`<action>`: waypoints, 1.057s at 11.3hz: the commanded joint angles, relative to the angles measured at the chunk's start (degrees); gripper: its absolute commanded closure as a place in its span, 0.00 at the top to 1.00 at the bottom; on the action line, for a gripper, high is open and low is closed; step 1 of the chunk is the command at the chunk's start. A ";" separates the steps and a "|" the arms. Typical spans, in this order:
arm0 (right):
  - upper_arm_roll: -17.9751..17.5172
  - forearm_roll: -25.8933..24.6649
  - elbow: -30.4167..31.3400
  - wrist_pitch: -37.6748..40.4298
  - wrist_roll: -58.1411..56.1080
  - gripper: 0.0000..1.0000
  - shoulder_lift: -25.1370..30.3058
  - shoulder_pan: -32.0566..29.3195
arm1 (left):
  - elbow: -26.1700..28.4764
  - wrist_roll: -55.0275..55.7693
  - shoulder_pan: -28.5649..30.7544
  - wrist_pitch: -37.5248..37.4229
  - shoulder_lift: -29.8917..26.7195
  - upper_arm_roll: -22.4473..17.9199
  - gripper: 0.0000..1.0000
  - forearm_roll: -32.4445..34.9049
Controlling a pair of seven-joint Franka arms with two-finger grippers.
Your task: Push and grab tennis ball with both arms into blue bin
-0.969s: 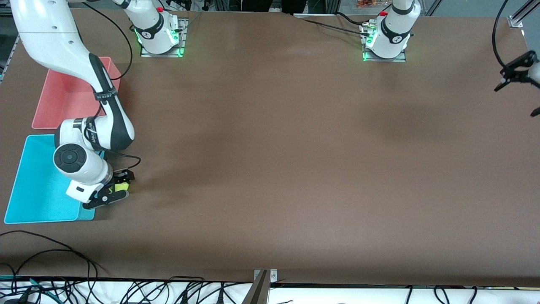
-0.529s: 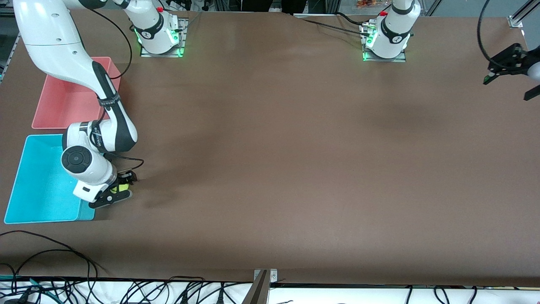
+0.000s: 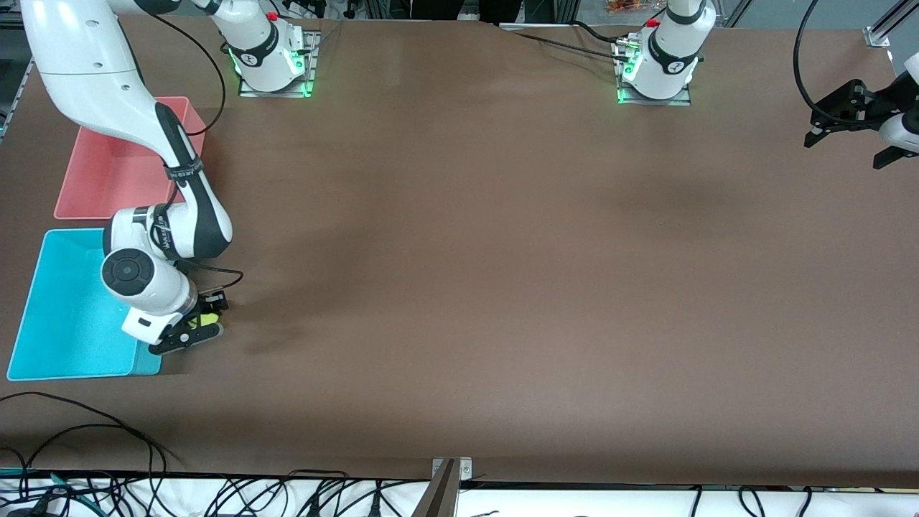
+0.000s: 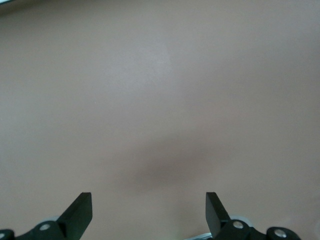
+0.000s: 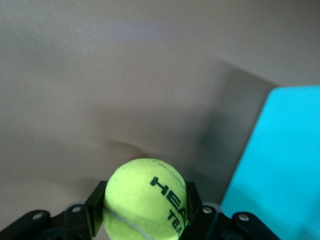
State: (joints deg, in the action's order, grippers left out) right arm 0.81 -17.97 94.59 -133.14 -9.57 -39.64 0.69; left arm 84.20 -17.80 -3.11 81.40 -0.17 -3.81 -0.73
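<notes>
Yellow-green tennis ball (image 5: 146,199) sits clamped between the fingers of the right gripper (image 3: 202,320), low at the brown table (image 3: 459,287) just beside the blue bin (image 3: 64,337), on the bin's side toward the left arm's end. A pink bin (image 3: 108,179) lies farther from the front camera. At the table's other end the left gripper (image 3: 847,136) waits over the tabletop, fingers spread wide and holding nothing

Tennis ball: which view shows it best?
Right wrist view: the tennis ball fills the foreground, clamped between the right gripper fingers. Front view shows only a yellow sliver beside the blue bin. Left wrist view shows none.
</notes>
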 commanded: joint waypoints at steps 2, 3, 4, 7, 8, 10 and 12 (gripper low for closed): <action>-1.16 -0.05 -3.27 19.11 -2.28 0.34 9.03 -0.77 | -0.53 10.12 -0.40 -0.80 0.08 1.61 1.00 0.55; -0.72 0.04 -3.27 20.54 -4.65 0.34 11.23 -0.95 | -0.53 14.06 -0.32 -0.80 0.08 2.22 1.00 -0.23; -0.63 1.52 -3.01 22.46 -8.50 0.34 13.26 -2.26 | -0.53 16.02 -0.32 -0.80 0.08 2.32 1.00 -0.15; -0.72 18.97 -2.92 26.09 -26.40 0.34 12.50 -14.70 | -0.53 16.13 -0.41 -0.80 0.17 2.23 1.00 -0.06; -0.72 21.98 -3.01 26.09 -31.43 0.34 10.66 -17.80 | -0.53 16.04 -0.40 -0.80 0.17 1.97 1.00 -0.15; -0.72 24.72 -3.19 25.74 -36.82 0.34 7.84 -21.50 | -0.53 15.95 -0.32 -0.80 0.25 1.88 1.00 -0.15; -0.72 28.84 -3.19 25.91 -40.16 0.34 5.90 -23.36 | -0.53 16.04 -0.40 -0.80 0.25 1.88 1.00 -0.15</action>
State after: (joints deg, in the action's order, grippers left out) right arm 1.22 6.39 91.72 -107.25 -46.33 -31.80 -21.26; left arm 84.25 -2.52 -3.35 81.21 -0.12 -1.78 -0.78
